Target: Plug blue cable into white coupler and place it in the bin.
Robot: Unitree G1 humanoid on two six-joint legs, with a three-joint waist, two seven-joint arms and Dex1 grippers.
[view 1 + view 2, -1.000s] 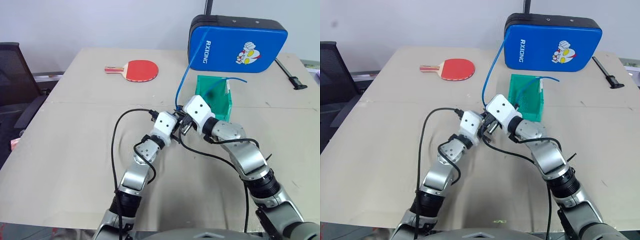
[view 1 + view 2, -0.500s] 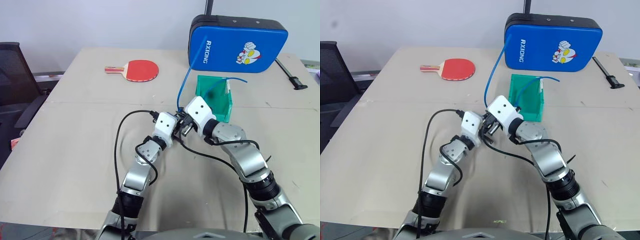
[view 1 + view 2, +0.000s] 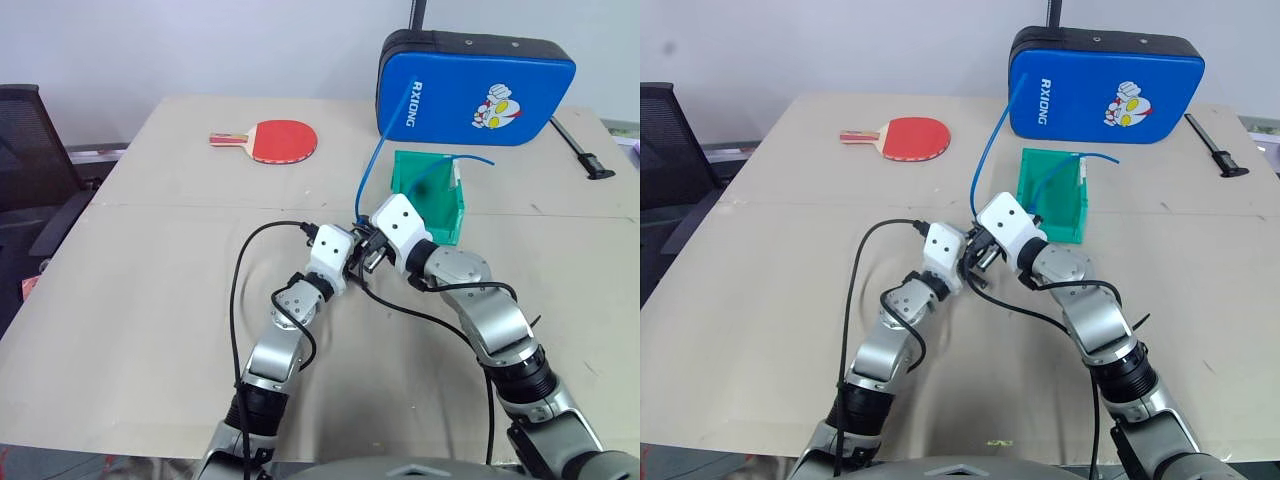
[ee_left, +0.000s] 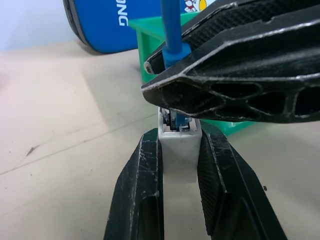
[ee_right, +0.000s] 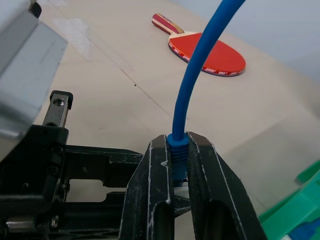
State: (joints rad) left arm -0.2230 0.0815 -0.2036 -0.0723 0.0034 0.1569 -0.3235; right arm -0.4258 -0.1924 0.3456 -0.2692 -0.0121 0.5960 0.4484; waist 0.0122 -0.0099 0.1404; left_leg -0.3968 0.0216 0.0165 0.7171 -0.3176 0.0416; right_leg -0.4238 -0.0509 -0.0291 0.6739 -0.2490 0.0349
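Above the middle of the table my two grippers meet tip to tip. My left gripper (image 4: 179,137) is shut on the white coupler (image 4: 179,152), whose socket faces the other hand. My right gripper (image 5: 176,142) is shut on the blue cable (image 5: 200,70) at its plug boot, and the plug sits at the coupler's socket mouth. From there the blue cable (image 3: 372,165) rises in an arc, and its far end stands up in front of the blue case; another blue cable lies over the green bin (image 3: 450,225) just behind my right gripper (image 3: 368,250). How deep the plug sits is hidden.
A large blue padded case (image 3: 475,90) stands behind the bin. A red table-tennis paddle (image 3: 275,140) lies at the far left-middle, a black tool (image 3: 580,150) at the far right. A black chair (image 3: 30,150) stands off the table's left edge.
Both grippers have stayed together in the same spot, still gripping. The cable's lower stretch has swung slightly to the right.
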